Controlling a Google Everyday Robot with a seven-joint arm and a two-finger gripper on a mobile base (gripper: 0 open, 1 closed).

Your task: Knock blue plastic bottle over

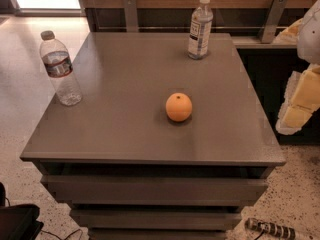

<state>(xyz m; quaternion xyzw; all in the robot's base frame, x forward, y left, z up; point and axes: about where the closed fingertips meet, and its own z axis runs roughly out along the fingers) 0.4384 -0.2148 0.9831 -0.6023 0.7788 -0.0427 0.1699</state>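
The blue plastic bottle [200, 30] stands upright near the far edge of the grey table [125, 129], right of the middle. It is slim, with a white cap and a tall white-blue label. My gripper [296, 106], white with yellowish parts, hangs at the right edge of the view, beyond the table's right side. It is well to the right of the bottle and nearer to the camera, and it touches nothing.
A ribbed clear bottle with a grey cap and dark label band [61, 70] stands near the table's left edge. An orange [178, 107] lies near the table's middle. A wooden wall with metal brackets [131, 11] runs behind the table.
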